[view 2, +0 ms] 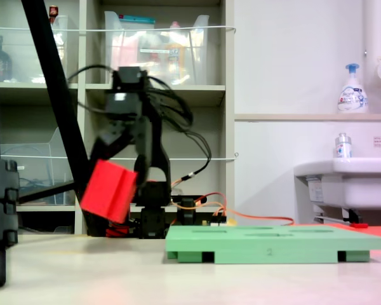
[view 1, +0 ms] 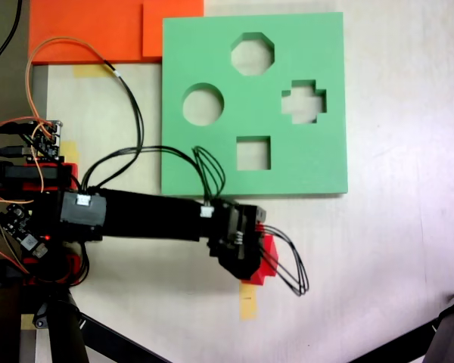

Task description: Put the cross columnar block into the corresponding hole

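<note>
Carrying the cross columnar block (view 2: 109, 190) clear of the bench (view 1: 408, 249), the gripper (view 1: 256, 255) had its fingers pinched on the red foam, which hung tilted in the second exterior view, one corner lowest. From above, only a red sliver (view 1: 266, 261) showed under the black wrist, near the bench's front edge, beside a yellow tape mark (view 1: 247, 304). The green foam board (view 1: 325, 159) lay apart, towards the far edge, and the corresponding hole (view 1: 303, 101) sat empty near the board's right edge in the first exterior view. Doing this step well probably meant levelling the block first, then turning its arms to match the plus cutout before lowering, not the square cutout (view 1: 253, 153) nearer the arm.
</note>
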`<move>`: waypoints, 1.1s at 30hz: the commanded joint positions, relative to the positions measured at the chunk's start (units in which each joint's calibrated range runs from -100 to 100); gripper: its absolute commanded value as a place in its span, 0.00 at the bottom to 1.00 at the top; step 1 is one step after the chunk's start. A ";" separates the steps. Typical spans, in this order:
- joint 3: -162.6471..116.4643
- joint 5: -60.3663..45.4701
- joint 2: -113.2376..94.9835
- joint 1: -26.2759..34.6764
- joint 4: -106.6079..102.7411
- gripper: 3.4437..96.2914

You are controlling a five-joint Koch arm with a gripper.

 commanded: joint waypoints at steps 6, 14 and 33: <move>30.88 12.01 21.32 11.33 -3.03 0.30; 42.64 16.36 37.52 16.56 3.03 0.30; 42.74 17.14 47.02 20.07 19.11 0.32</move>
